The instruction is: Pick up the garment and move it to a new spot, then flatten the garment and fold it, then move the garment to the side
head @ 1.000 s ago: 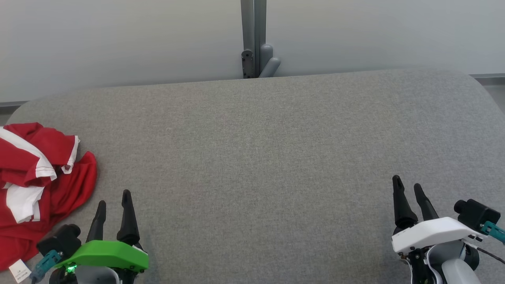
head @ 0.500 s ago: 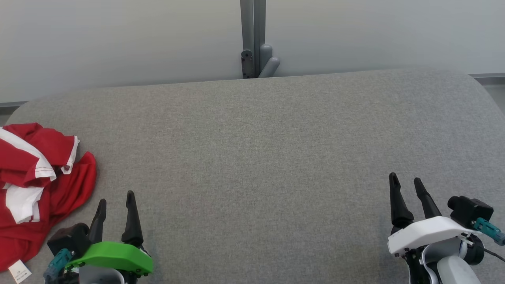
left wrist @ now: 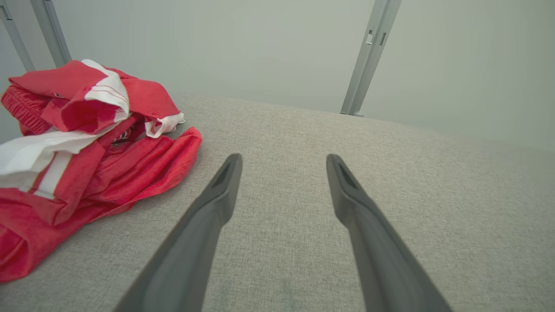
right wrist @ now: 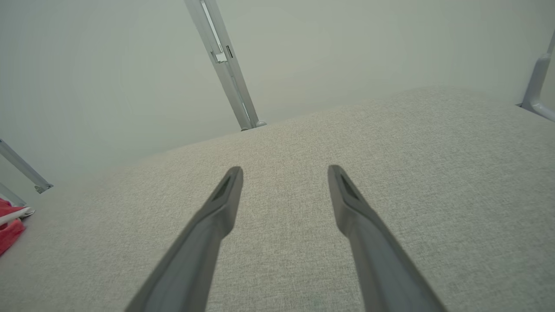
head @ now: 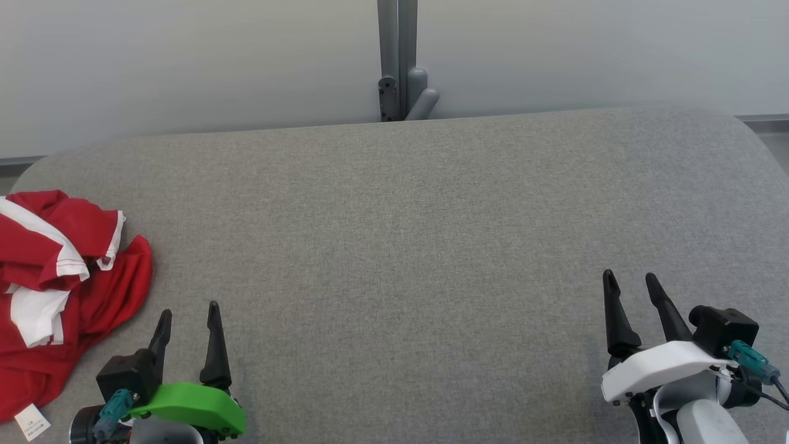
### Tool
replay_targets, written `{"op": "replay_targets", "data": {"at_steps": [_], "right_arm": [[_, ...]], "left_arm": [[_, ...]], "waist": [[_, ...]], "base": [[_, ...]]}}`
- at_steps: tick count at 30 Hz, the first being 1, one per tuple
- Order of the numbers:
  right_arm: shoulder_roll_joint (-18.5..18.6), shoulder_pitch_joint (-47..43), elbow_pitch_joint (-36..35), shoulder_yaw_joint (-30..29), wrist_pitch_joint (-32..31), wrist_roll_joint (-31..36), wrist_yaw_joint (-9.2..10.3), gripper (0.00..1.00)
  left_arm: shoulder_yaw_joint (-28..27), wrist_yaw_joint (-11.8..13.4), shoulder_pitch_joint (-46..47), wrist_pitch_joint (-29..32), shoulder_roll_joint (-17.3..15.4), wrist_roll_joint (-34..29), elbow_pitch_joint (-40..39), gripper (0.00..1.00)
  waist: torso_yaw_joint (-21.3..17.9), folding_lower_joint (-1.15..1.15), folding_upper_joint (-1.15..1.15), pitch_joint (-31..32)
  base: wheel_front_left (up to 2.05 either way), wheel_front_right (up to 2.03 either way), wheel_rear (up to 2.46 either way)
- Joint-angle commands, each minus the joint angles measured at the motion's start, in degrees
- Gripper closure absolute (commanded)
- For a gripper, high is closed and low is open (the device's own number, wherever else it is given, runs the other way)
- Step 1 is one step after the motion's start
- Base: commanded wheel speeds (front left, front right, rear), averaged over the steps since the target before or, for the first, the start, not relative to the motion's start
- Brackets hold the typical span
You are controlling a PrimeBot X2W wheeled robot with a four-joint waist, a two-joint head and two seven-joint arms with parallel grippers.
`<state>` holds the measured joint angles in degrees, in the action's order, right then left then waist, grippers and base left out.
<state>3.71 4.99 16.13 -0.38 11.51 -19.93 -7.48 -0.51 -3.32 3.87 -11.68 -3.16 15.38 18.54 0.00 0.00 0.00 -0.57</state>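
Green-cased left gripper (head: 189, 308): mine, empty, fingers apart; drifted slightly right over the last second.
White-cased right gripper (head: 629, 274): empty, parted, nudged forward.
Red-and-white crumpled garment (head: 92, 290): untouched at the grey fabric bench's (head: 400, 246) left edge; I haven't reached it.

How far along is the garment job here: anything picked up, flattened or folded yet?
Done: nothing visible; the red and white garment lies crumpled at the left edge of the grey padded surface. In hand: nothing; the left gripper and right gripper are open and empty over bare fabric. Left: pickup, move, flattening, folding, setting aside.
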Motion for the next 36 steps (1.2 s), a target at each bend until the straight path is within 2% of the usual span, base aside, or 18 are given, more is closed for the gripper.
{"op": "replay_targets", "data": {"at_steps": [1, 9, 13, 17, 18, 22, 27, 31, 36], "right_arm": [[0.26, 0.62, -0.24, 0.14, 0.5, 1.46, -0.01, 0.0], [0.16, 0.96, 0.0, 0.18, 1.54, 4.89, -0.02, 0.0], [0.32, 1.36, 0.23, 1.34, 1.96, 6.71, -0.02, 0.0], [0.65, 2.06, -0.41, 3.68, 2.42, 8.5, -0.02, 0.0], [0.81, 2.82, -0.29, 5.23, 2.63, 9.13, -0.02, 0.0], [1.19, 4.57, 0.32, 8.69, 3.0, 10.47, -0.02, 0.0], [1.34, 6.84, 1.58, 12.49, 3.49, 11.96, -0.01, 0.0], [1.36, 7.57, 2.08, 14.03, 3.74, 12.46, -0.01, 0.0], [2.21, 8.44, 2.0, 14.6, 3.73, 11.68, -0.01, 0.0]], "left_arm": [[-0.06, 0.4, -0.65, -0.35, -0.59, -1.35, -0.37, 0.0], [0.22, 0.74, -0.92, -1.32, -0.6, -5.13, -0.45, 0.0], [-0.55, 1.53, -0.76, -1.76, -0.55, -6.64, 0.81, 0.0], [-1.29, 2.26, 0.13, -2.2, -0.37, -7.76, 1.87, 0.0], [-1.86, 2.29, 0.58, -2.4, -0.34, -8.17, 2.49, 0.0], [-3.12, 2.01, 1.25, -2.79, -0.23, -8.91, 3.29, 0.0], [-4.95, 1.92, 0.53, -3.26, -0.15, -10.38, 4.17, 0.0], [-6.3, 0.47, 0.41, -3.6, 0.02, -9.98, 5.07, 0.0], [-7.92, -1.46, 2.66, -3.47, 0.14, -7.71, 7.4, 0.0]], "waist": [[0.09, 0.0, 0.0, -0.03], [0.62, 0.0, 0.0, -0.26], [2.25, 0.0, 0.0, -0.57], [7.0, 0.0, 0.0, -1.28], [10.28, 0.0, 0.0, -1.86], [17.67, 0.0, 0.0, -3.09], [24.8, 0.0, 0.0, -4.06], [27.19, 0.0, 0.0, -4.58], [25.92, 0.0, 0.0, -6.4]], "base": [[0.0, 0.0, 0.0], [0.0, 0.0, 0.0], [0.0, 0.0, 0.0], [0.0, 0.0, 0.0], [0.0, 0.0, 0.0], [0.0, 0.0, 0.0], [0.0, 0.0, 0.0], [0.0, 0.0, 0.0], [0.0, 0.0, 0.0]]}}
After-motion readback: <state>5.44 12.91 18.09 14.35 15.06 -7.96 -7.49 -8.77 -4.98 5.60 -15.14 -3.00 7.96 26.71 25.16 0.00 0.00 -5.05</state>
